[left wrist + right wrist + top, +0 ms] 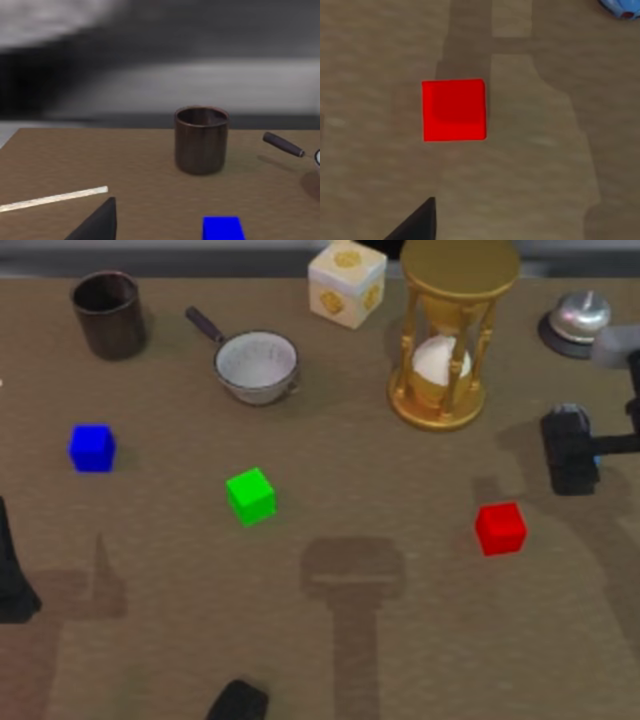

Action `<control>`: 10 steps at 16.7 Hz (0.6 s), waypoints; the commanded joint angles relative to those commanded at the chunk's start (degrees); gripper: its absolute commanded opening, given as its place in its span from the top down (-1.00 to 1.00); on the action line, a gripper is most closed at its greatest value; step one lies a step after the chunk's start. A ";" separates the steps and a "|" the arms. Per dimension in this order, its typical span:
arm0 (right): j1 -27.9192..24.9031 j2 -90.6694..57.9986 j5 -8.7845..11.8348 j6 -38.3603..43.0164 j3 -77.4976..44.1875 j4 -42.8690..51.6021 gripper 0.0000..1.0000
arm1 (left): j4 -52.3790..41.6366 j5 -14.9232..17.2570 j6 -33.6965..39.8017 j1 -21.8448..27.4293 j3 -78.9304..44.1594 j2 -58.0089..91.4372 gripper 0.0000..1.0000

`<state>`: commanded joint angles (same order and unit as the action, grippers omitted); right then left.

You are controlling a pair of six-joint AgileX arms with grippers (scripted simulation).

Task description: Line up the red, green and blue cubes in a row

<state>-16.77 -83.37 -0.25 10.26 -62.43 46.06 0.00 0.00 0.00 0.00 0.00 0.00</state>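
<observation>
Red cube (500, 528) sits on the table (400, 640) toward its right edge, apart from everything else; in the right wrist view it (454, 110) lies on bare tabletop beyond the one dark fingertip (415, 222) that shows, not touching it. The right gripper (570, 448) hangs near the right edge, up-table from the red cube; how far its fingers are spread cannot be told. The green cube (251, 495) rests left of the table's middle, and the blue cube (92, 448) lies near the left edge. The left gripper (12, 575) is at the left edge, its fingers' spread likewise unclear. No readable writing appears; the cream cube (346, 282) at the far edge bears gold emblems.
</observation>
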 joint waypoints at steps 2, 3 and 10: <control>-2.08 -9.89 0.01 1.26 -7.60 5.60 -1.00 | 0.00 0.00 0.00 0.00 0.00 0.00 -1.00; -3.02 -14.15 0.03 1.83 -11.12 8.06 -1.00 | 0.00 0.00 0.00 0.00 0.00 0.00 -1.00; -7.03 -32.11 0.14 4.31 -27.18 17.74 -1.00 | 0.00 0.00 0.00 0.00 0.00 0.00 -1.00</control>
<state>-23.80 -115.48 -0.10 14.56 -89.61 63.80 0.00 0.00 0.00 0.00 0.00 0.00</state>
